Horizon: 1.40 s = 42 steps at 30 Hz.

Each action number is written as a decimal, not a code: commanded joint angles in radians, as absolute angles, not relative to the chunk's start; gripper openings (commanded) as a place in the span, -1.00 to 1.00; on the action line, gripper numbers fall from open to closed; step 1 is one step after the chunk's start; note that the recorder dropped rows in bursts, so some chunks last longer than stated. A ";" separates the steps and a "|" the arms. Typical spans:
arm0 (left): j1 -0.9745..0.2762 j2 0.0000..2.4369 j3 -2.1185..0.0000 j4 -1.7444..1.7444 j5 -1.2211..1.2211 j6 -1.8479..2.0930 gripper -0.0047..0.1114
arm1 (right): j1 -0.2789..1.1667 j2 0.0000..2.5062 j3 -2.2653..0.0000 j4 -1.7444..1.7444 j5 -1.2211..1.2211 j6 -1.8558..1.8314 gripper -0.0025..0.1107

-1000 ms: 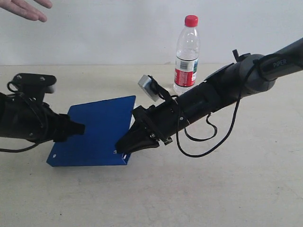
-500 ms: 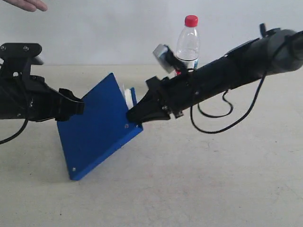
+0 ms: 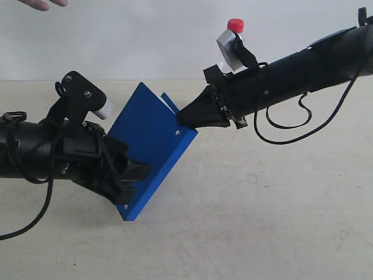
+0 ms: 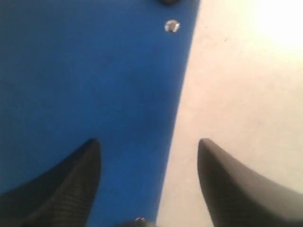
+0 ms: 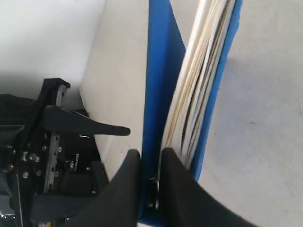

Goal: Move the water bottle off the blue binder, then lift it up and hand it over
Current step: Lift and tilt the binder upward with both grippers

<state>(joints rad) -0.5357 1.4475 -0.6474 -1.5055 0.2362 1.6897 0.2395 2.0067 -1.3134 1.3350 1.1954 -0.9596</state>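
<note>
A person's hand (image 3: 44,3) shows at the top left edge. The left gripper (image 3: 139,172) has its fingers spread wide at the lower edge of the blue binder (image 3: 145,140). The binder stands steeply tilted, its low corner down by the bench (image 3: 262,221), with white sheets (image 5: 199,80) showing between its covers. The right gripper (image 3: 186,118) is pinched tight on one cover at the upper corner. The water bottle (image 3: 235,25) stands behind the right arm, off the binder, with only its red cap clearly seen.

Only the red cap of the water bottle (image 3: 235,25) shows above the right arm (image 3: 303,61); the rest is hidden.
</note>
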 commanded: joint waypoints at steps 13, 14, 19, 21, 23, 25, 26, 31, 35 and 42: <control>-0.548 1.455 -0.645 -1.573 0.241 1.706 0.19 | 0.338 1.962 -1.314 1.337 1.221 -0.920 -0.96; -0.548 1.455 -0.645 -1.571 0.254 1.706 0.28 | 0.345 1.962 -1.314 1.337 1.221 -0.922 -0.96; -0.548 1.460 -0.639 -1.573 0.281 1.706 0.54 | 0.359 1.962 -1.314 1.356 1.221 -0.924 -0.96; -0.548 1.478 -0.639 -1.573 0.281 1.706 0.53 | 0.359 1.962 -1.314 1.379 1.221 -0.924 -0.96; -0.550 1.533 -0.639 -1.573 0.277 1.706 0.53 | 0.360 1.962 -1.314 1.432 1.221 -0.924 -0.96; -0.581 1.606 -0.639 -1.589 0.216 1.685 0.53 | 0.360 1.962 -1.314 1.475 1.221 -0.924 -0.96; -0.595 1.629 -0.639 -1.594 0.194 1.671 0.53 | 0.360 1.962 -1.314 1.480 1.221 -0.924 -0.96; -0.651 1.723 -0.641 -1.743 -0.035 1.568 0.53 | 0.419 1.962 -1.314 1.483 1.221 -0.924 -0.96; -0.651 1.736 -0.641 -1.744 -0.145 1.554 0.45 | 0.473 1.962 -1.314 1.483 1.221 -0.924 -0.96; -0.651 1.736 -0.641 -1.744 -0.221 1.556 -0.44 | 0.479 1.962 -1.314 1.483 1.212 -0.956 -0.96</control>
